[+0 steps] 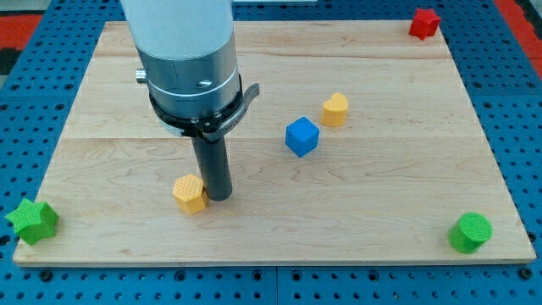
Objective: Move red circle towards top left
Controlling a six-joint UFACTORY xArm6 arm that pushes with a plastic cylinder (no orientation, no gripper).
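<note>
No red circle shows in the camera view; the arm's wide grey body [188,59] hides part of the board's upper left. The only red block I see is a red star [423,23] at the top right corner. My tip [218,196] rests on the board at the lower left of centre, right against the right side of a yellow hexagon block [190,193].
A blue cube [302,136] and a yellow heart-like block [335,109] sit right of centre. A green star [32,221] is at the bottom left corner, half off the wooden board [398,203]. A green circle [470,232] is at the bottom right corner.
</note>
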